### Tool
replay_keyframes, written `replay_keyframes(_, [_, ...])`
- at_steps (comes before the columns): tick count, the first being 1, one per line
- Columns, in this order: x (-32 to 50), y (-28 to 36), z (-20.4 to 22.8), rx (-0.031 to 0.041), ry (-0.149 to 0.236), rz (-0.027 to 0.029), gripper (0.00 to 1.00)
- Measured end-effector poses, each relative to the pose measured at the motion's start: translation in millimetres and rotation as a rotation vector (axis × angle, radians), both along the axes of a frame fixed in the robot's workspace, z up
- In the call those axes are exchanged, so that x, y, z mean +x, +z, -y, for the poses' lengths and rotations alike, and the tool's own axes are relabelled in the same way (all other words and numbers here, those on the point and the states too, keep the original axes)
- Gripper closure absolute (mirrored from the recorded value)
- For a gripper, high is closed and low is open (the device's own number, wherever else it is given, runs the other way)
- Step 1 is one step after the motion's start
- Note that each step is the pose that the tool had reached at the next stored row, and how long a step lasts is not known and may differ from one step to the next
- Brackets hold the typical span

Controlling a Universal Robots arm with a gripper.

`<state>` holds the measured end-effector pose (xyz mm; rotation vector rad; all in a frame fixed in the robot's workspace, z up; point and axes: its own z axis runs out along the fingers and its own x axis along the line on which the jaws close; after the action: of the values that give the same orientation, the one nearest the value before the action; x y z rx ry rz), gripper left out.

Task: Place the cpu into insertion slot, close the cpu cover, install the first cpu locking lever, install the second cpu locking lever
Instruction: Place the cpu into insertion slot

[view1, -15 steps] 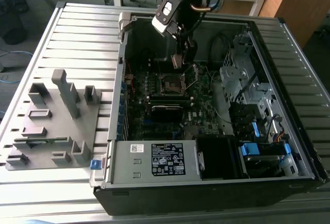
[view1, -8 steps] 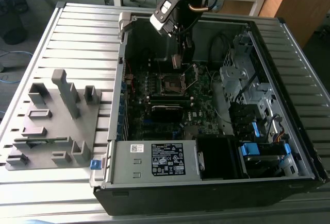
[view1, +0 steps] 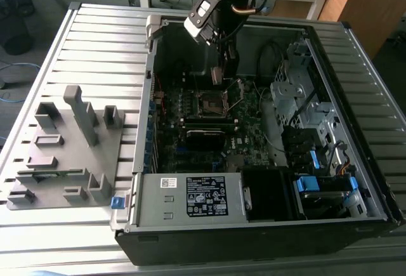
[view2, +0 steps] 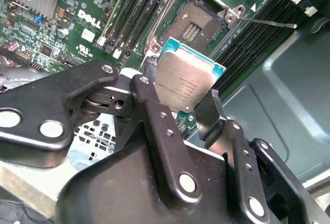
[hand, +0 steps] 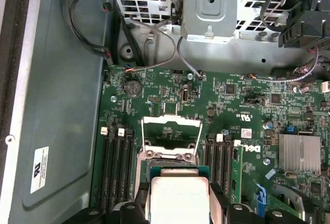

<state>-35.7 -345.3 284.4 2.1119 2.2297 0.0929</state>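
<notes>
- Pinches the cpu [view2: 185, 82] by opposite edges between the black fingers of the gripper [view2: 180, 94].
- Holds it steeply tilted, silver top showing, above the open insertion slot [view2: 198, 24], not touching.

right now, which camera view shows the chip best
The second wrist view: the chip is close, with most of its metal top visible between the fingers. The first wrist view shows its top cut off at the picture's edge. The exterior view shows it as a small pale sliver.
</notes>
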Motion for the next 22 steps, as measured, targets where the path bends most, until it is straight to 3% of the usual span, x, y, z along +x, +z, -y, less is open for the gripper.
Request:
replay_keyframes(7, [-6.0, -0.6, -1.5, 0.0001, -0.007, 0.0, 0.46])
replay_keyframes(15, [-6.1, -0.9, -1.6, 0.0001, -0.007, 0.0, 0.46])
replay_keyframes(22, [-6.1, -5.1, -1.6, 0.0001, -0.007, -0.0001, 0.46])
